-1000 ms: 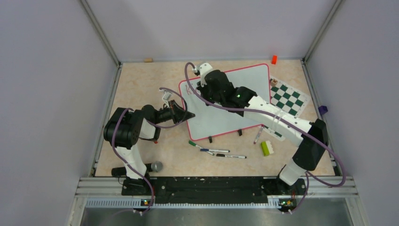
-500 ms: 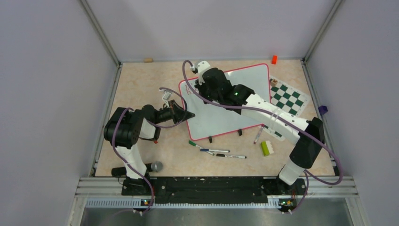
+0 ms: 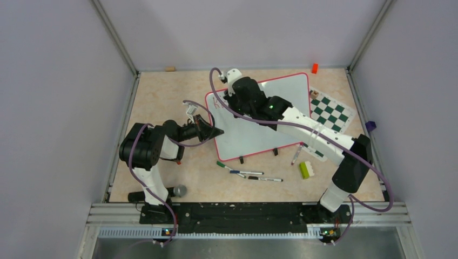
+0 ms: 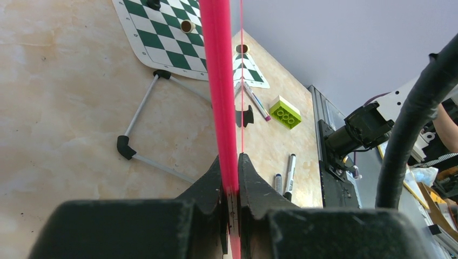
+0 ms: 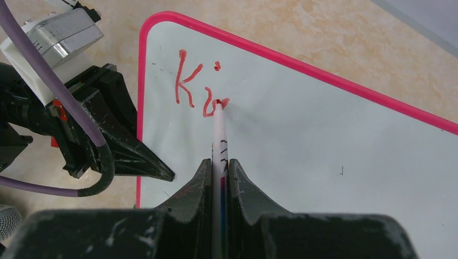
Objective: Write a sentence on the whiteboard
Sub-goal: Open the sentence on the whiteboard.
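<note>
Lying just beyond right jaws: whiteboard [image 5: 197, 81]

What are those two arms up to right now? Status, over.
Left gripper shut on whiteboard edge. Right gripper shut on marker, tip touching board. Red lettering: "Ki", next letter partly drawn. Nothing in the way.

The large white rectangular whiteboard [image 5: 324, 162] is smooth and glossy. The beige marbled surface [image 3: 162, 97] looks smooth. The right tool [image 5: 219, 163] has matt, scuffed black plastic fingers [image 5: 246, 199]; the thin white marker [image 5: 219, 135] looks like smooth plastic.
</note>
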### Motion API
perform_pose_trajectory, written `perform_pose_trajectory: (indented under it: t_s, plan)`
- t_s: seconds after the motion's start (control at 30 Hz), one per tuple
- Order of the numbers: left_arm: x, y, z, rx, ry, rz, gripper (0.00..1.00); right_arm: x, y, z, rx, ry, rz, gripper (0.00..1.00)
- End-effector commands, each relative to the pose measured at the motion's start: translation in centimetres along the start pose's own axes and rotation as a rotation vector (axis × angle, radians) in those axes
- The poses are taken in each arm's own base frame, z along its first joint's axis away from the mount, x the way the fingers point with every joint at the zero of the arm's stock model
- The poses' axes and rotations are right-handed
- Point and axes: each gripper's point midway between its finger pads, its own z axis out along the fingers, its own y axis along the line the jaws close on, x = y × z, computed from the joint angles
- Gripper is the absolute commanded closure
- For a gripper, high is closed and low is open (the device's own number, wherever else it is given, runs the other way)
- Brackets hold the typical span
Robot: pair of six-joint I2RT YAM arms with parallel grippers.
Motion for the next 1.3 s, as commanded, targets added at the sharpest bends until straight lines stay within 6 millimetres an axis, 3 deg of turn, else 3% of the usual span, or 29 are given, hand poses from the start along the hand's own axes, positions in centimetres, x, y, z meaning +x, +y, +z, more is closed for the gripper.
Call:
perform_pose_trajectory:
  t_s: [0.0,0.87,1.27]
  plan:
    - [1.5,-1.2,0.0,0.101,0.06,0.166,1.0,-2.4,-2.7,-0.4,0.089,-0.06,0.042,1.0]
    - [1.5,-1.2,0.0,0.101,0.06,0.168,1.0,-1.6,-4.9,-1.3,0.147,-0.042,0.066,1.0]
    - [1.5,-1.2,-0.1,0.098,0.058,0.167,1.0,1.8,-3.6,-1.7,0.075,0.056,0.063,1.0]
